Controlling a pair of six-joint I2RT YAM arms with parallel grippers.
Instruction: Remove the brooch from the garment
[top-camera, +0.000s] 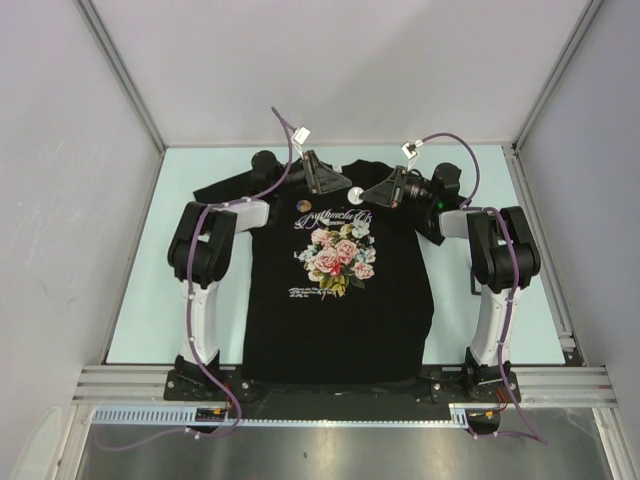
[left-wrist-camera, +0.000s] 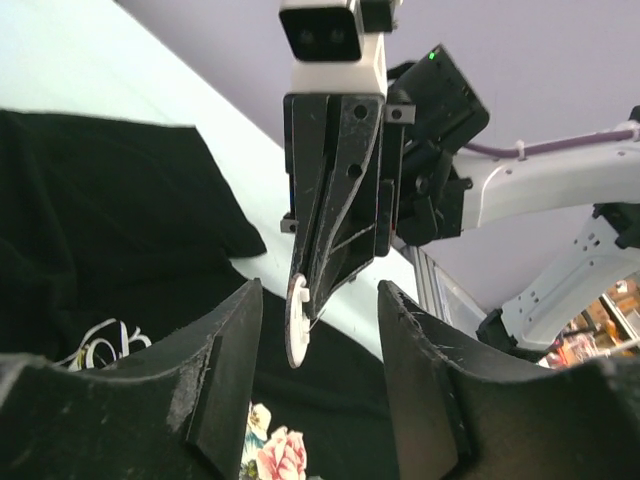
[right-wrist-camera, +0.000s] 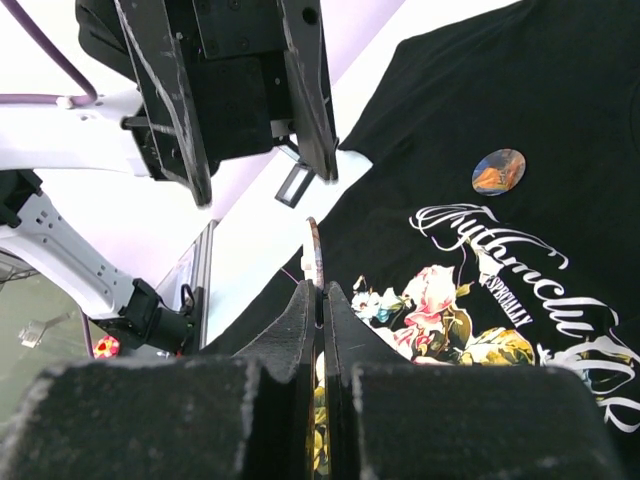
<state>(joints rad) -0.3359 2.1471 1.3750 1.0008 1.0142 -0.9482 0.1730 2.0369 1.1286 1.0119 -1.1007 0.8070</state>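
Observation:
The garment (top-camera: 340, 320) is a black T-shirt with a rose print, lying flat on the table. My right gripper (top-camera: 376, 190) hovers above its collar, shut on the brooch (top-camera: 355, 192), a thin round disc. The right wrist view shows the brooch (right-wrist-camera: 314, 250) edge-on, pinched between the closed jaws of the right gripper (right-wrist-camera: 321, 290). In the left wrist view its white back (left-wrist-camera: 297, 325) hangs clear of the cloth (left-wrist-camera: 100, 220). My left gripper (top-camera: 327, 181) faces it, open. Its fingers (left-wrist-camera: 225, 380) stand just short of the disc without touching it.
A second round badge (top-camera: 301, 208), orange and blue, sits on the shirt's chest just above the left end of the white lettering (right-wrist-camera: 498, 171). Grey walls enclose the pale table (top-camera: 140, 300) on three sides. Purple cables loop above both wrists.

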